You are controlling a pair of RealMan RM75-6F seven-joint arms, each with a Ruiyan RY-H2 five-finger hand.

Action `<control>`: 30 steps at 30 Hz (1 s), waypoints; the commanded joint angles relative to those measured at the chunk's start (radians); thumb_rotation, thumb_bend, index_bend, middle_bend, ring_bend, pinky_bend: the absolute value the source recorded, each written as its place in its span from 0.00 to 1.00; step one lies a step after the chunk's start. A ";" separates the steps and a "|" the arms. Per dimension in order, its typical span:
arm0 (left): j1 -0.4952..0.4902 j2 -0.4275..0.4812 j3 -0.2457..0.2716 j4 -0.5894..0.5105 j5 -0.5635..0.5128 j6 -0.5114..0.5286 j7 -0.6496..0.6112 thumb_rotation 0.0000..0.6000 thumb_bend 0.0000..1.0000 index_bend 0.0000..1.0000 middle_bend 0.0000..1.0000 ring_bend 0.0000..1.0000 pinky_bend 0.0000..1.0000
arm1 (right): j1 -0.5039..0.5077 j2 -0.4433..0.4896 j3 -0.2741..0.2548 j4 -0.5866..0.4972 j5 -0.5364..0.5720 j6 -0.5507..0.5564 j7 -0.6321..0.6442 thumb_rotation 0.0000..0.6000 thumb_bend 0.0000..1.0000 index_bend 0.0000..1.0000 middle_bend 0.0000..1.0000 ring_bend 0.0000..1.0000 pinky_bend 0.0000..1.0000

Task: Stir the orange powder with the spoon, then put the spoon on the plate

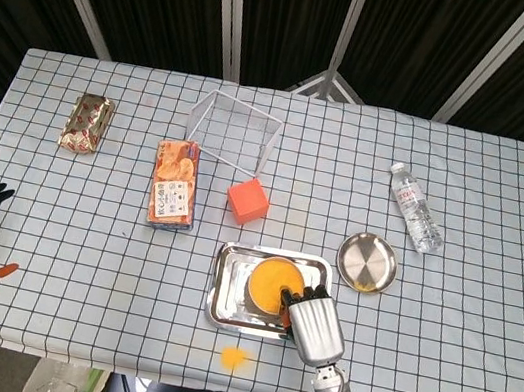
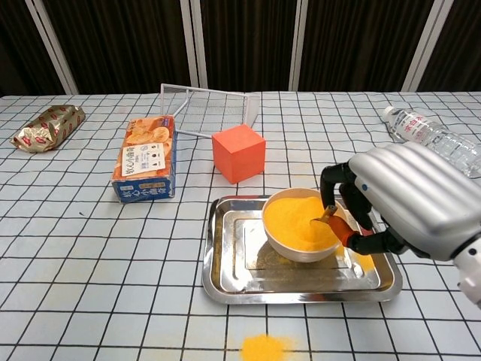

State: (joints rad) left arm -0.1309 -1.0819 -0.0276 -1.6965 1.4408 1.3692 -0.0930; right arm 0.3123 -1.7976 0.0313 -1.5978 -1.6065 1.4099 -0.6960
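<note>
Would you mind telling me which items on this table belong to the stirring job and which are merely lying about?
Part of the job:
right robot hand holding the spoon
bowl of orange powder
steel tray under it
round plate

Lying about:
red cube
cracker box
wire frame
water bottle
foil packet
spilled powder

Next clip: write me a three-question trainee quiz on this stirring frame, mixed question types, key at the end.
1. True or false: the spoon lies on the round plate.
2. What does the bowl stand in? A) wire frame B) steel tray C) bare tablecloth
3. Fill in: loose orange powder lies spilled on the cloth in front of the ____.

Key: 1 false, the right hand holds it in the powder; 2 B; 3 tray.
</note>
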 commanded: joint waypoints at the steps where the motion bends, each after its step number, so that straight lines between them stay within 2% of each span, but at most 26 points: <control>1: 0.000 0.000 0.000 0.000 0.000 0.000 0.000 1.00 0.00 0.00 0.00 0.00 0.00 | 0.001 0.003 0.006 0.001 -0.008 0.005 0.002 1.00 0.71 0.96 0.77 0.59 0.52; 12: 0.000 -0.001 0.002 0.001 0.001 -0.002 0.004 1.00 0.00 0.00 0.00 0.00 0.00 | 0.014 0.019 0.034 -0.002 -0.055 0.032 0.042 1.00 0.71 0.96 0.77 0.59 0.52; 17: 0.000 -0.002 0.002 0.000 0.002 -0.001 0.005 1.00 0.00 0.00 0.00 0.00 0.00 | 0.023 0.015 0.035 0.032 -0.089 0.042 0.063 1.00 0.71 0.96 0.77 0.59 0.52; 23: -0.001 -0.001 0.004 0.000 0.003 -0.005 0.004 1.00 0.00 0.00 0.00 0.00 0.00 | 0.022 0.006 0.023 0.081 -0.098 0.036 0.069 1.00 0.71 0.96 0.77 0.59 0.52; 30: -0.001 -0.001 0.004 -0.001 0.003 -0.006 0.004 1.00 0.00 0.00 0.00 0.00 0.00 | 0.026 0.010 0.036 0.073 -0.093 0.029 0.058 1.00 0.71 0.96 0.77 0.59 0.52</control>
State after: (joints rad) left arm -0.1323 -1.0829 -0.0237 -1.6977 1.4435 1.3638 -0.0892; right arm 0.3368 -1.7936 0.0704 -1.5301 -1.7016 1.4479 -0.6200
